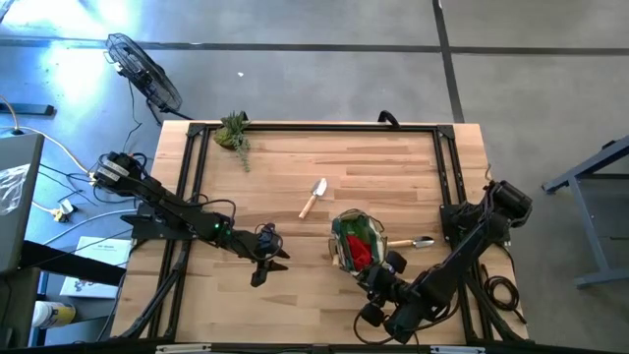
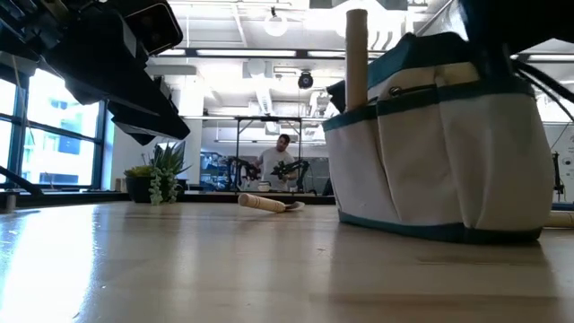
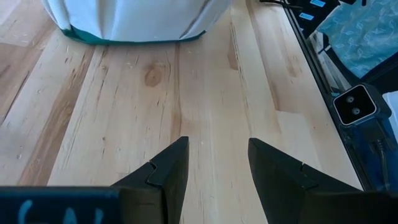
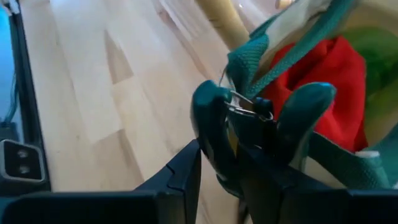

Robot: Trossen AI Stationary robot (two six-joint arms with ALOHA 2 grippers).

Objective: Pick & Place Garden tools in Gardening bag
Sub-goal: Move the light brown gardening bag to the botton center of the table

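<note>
Left arm reaches in from its side, bent low, with its end effector [image 3: 214, 171] pointing down and forward, fingers apart with nothing between them. Right arm folds back on itself at the near edge; its end effector [image 4: 217, 180] looks slightly parted, though that's hard to call.

One bag [image 1: 356, 239] — two trowels [image 1: 314, 198] — one plant [image 1: 234, 131].

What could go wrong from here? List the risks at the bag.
1. The pruning shears sit at the gardening bag's rim against its teal trim, by the right gripper; they could snag there or drop outside.
2. The red glove fills the opening, so the shears may perch on top.
3. The right arm crowds the bag; pulling away could tip it.
</note>
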